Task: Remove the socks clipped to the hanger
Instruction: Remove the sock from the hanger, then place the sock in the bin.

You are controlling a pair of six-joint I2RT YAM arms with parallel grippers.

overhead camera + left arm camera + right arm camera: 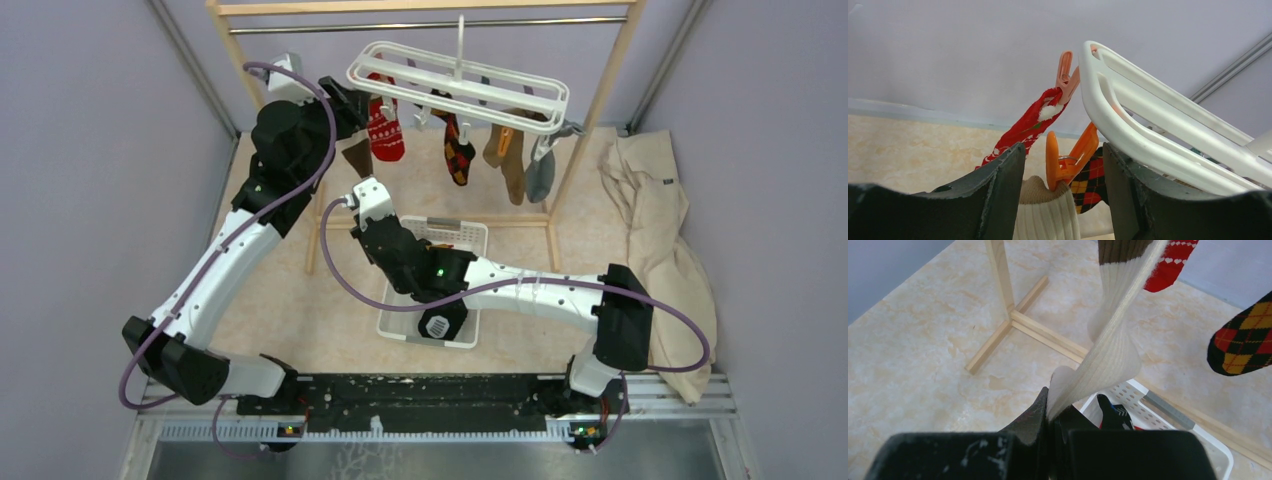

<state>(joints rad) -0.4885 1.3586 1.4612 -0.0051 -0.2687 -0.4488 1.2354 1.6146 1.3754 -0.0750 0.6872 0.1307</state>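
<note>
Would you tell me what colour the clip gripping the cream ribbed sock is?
Orange; the clip shows best in the left wrist view.

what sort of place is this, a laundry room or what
Probably a robot test cell staged as a laundry corner: plain lilac walls box in a tabletop, two robot arms are bolted at its edge, and a wooden rack holds a clip hanger of socks.

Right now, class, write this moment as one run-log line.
left gripper: open around orange clip | right gripper: shut on cream sock, taut | hanger: several socks clipped
</note>
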